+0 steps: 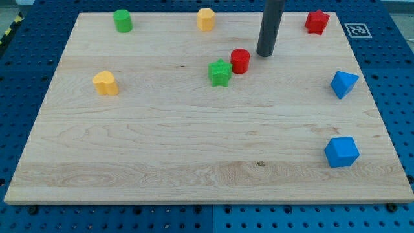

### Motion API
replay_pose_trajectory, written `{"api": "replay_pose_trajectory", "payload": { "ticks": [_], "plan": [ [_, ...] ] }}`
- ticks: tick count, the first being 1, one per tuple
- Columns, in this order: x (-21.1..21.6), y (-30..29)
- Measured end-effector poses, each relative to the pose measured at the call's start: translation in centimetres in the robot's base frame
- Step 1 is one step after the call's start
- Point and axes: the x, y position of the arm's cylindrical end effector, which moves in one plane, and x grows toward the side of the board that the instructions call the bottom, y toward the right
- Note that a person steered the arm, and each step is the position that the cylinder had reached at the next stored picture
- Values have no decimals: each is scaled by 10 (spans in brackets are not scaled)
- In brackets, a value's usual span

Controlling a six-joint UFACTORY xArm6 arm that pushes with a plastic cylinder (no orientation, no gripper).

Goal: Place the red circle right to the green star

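The red circle (240, 61) stands on the wooden board, just to the upper right of the green star (220, 72), almost touching it. My tip (264, 54) rests on the board just right of the red circle, a small gap apart. The dark rod rises from it to the view's top.
A green circle (123, 21) and a yellow hexagon (206, 19) sit along the top edge. A red star (317, 22) is at the top right. A yellow block (105, 83) is at the left. Two blue blocks, one (343, 84) above the other (341, 152), are at the right.
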Motion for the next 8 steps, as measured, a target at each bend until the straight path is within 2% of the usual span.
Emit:
{"api": "replay_pose_trajectory", "payload": {
  "ticks": [2,4,7,8],
  "plan": [
    [-12,-46],
    [-6,-72],
    [10,-69],
    [32,-69]
  ]
}}
